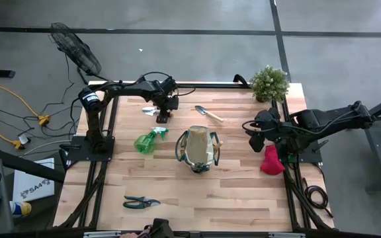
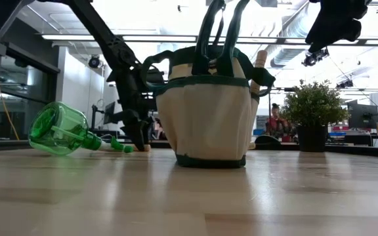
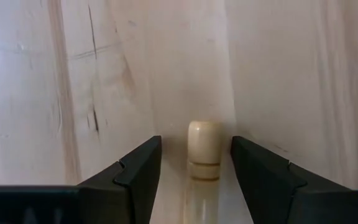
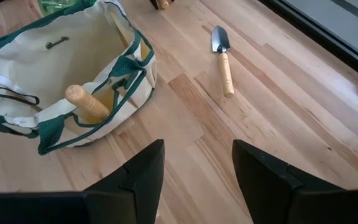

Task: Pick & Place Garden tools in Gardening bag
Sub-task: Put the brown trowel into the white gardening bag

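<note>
- Left gripper (image 3: 194, 165) was down at the far-left table (image 1: 243, 198), fingers apart and straddling a wooden tool handle (image 3: 204, 146), not clamped.
- Right gripper (image 4: 197, 165) hovered open, right of the gardening bag (image 1: 198, 149), holding nothing.
- Bag sat mid-table, one wooden handle (image 4: 87, 102) in a side pocket.
- Small trowel (image 1: 208, 113) lay beyond the bag.
- Green spray bottle (image 1: 149, 139) lay left of the bag; pruners (image 1: 139, 201) near-left; red glove (image 1: 272, 160) at right edge.

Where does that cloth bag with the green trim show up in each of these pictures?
High view: the gardening bag sits mid-table.
Low view: the bag fills the centre, handles up.
Left wrist view: not in it.
Right wrist view: the bag lies upper left, open.
Shared landmark: the wooden handle in its side pocket.
</note>
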Action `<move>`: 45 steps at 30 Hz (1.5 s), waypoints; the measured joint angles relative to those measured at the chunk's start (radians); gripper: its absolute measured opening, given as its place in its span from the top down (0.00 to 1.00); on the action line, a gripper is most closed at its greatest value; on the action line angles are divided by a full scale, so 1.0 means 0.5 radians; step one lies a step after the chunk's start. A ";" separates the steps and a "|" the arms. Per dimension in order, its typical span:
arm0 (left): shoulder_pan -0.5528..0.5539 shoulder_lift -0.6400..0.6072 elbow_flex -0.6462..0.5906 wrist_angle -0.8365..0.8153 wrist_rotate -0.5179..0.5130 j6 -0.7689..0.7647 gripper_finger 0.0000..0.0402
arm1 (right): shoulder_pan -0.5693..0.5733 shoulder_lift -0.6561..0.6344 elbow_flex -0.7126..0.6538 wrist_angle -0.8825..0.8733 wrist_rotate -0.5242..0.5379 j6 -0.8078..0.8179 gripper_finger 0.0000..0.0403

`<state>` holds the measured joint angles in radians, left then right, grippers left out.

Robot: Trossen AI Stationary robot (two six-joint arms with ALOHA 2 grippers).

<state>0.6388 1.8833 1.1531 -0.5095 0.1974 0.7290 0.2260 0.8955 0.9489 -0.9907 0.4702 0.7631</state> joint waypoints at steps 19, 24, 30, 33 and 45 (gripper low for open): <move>0.003 0.030 0.001 -0.002 -0.003 -0.002 0.85 | 0.000 0.000 0.000 -0.001 -0.002 0.060 0.55; 0.003 0.031 0.001 -0.016 -0.006 -0.043 0.85 | 0.000 0.000 0.000 -0.001 -0.002 0.060 0.55; 0.023 0.020 0.082 -0.153 0.109 -0.198 0.85 | 0.000 0.000 0.000 -0.001 -0.011 0.060 0.55; 0.021 -0.048 0.105 -0.137 0.147 -0.225 0.85 | 0.001 0.001 0.000 -0.002 -0.011 0.057 0.55; 0.018 -0.453 0.111 -0.154 0.297 -0.470 0.85 | 0.000 0.001 0.000 -0.002 -0.002 0.054 0.55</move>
<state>0.6476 1.6566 1.2087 -0.5865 0.3462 0.4942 0.2260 0.8959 0.9489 -0.9916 0.4690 0.7898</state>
